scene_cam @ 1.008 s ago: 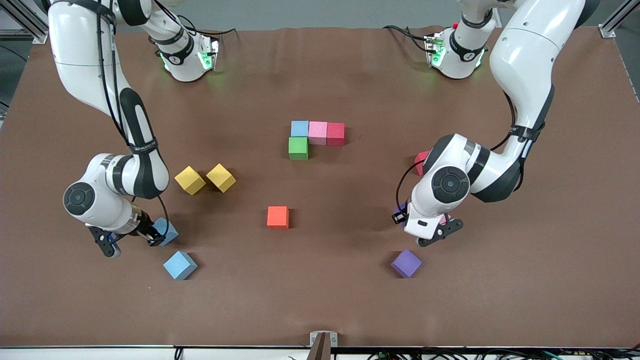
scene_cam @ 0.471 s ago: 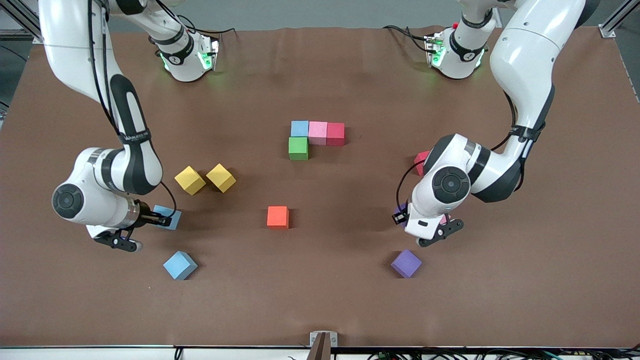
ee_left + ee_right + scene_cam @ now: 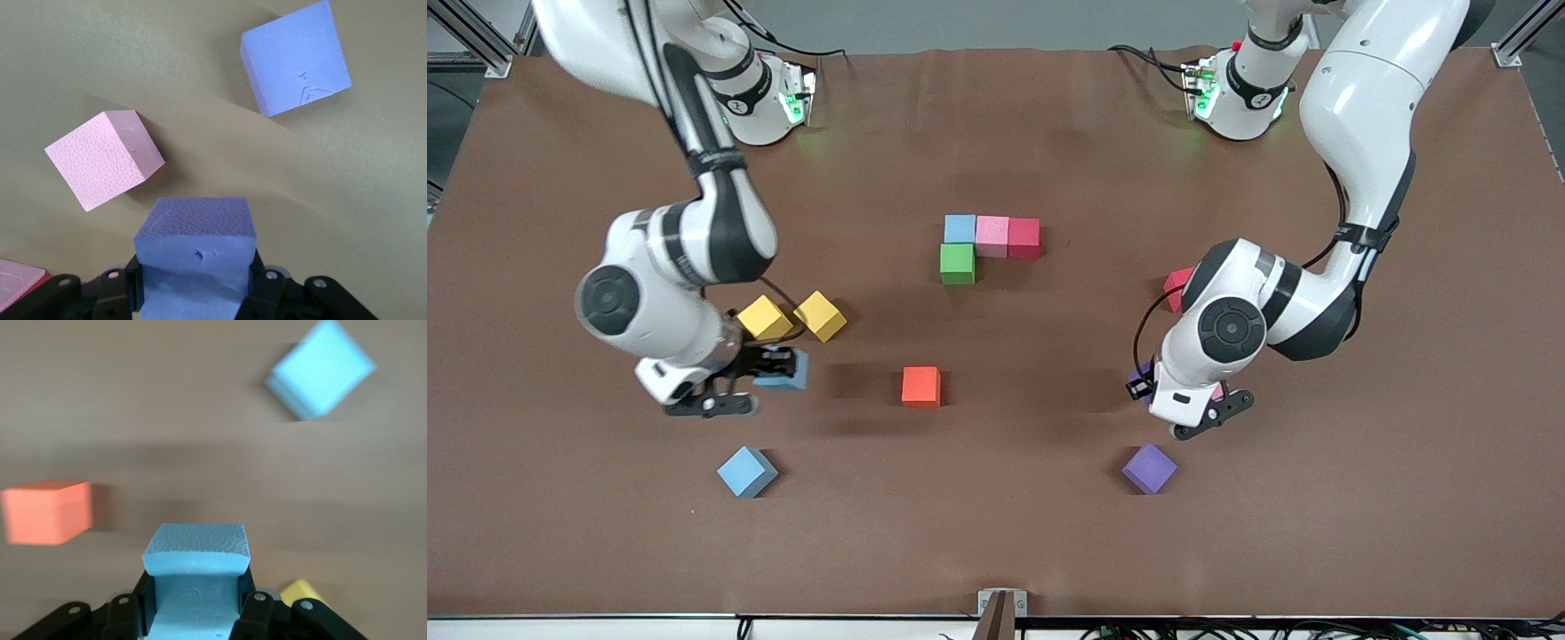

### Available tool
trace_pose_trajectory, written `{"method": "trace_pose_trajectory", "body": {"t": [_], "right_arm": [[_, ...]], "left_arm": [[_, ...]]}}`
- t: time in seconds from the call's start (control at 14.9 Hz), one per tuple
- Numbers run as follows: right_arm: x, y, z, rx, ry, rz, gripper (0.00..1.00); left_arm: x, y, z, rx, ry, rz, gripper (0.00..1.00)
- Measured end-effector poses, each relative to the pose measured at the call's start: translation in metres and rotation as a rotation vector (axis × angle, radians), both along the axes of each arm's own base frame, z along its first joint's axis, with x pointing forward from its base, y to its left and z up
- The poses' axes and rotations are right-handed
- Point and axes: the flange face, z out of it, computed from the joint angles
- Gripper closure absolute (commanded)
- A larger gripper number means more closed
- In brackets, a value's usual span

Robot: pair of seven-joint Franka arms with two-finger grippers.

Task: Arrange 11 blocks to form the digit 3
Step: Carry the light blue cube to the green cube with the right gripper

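Note:
A light blue block [image 3: 195, 570] sits between the fingers of my right gripper [image 3: 195, 603], which is shut on it. In the front view that block [image 3: 784, 370] hangs over the table between the yellow cubes and the orange block [image 3: 920, 386]. My left gripper [image 3: 195, 290] is shut on a purple block [image 3: 195, 243], beside a pink block [image 3: 100, 160] and a second purple block [image 3: 295, 57]. The left arm's hand [image 3: 1183, 400] hides most of this from the front. A light blue [image 3: 959, 228], pink [image 3: 991, 236], red [image 3: 1024, 237] and green block [image 3: 957, 263] touch near the middle.
Two yellow cubes [image 3: 765, 319] [image 3: 820, 316] lie close to the right gripper. A loose light blue block [image 3: 746, 471] and the loose purple block [image 3: 1149, 468] lie nearer the front camera. A red block [image 3: 1176, 286] peeks out by the left arm's wrist.
The right arm has raised the light blue block and carried it toward the orange block, away from the loose light blue one. The left arm has hardly moved.

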Motion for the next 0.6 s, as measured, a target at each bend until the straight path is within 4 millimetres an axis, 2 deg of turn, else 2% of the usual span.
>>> {"method": "trace_pose_trajectory", "body": {"t": [0.34,0.47,0.6], "right_arm": [[-0.043,0.112,-0.008,0.004,-0.037,-0.006,1.00],[-0.065,0.147,-0.026,0.005,-0.060,-0.016,1.00],[-0.088,0.176,-0.053,-0.015,-0.050,-0.017,1.00]], "left_arm": [[0.000,0.001,0.000,0.001,0.000,0.001,0.54],[0.000,0.001,0.000,0.001,0.000,0.002,0.54],[0.000,0.001,0.000,0.001,0.000,0.002,0.54]]}}
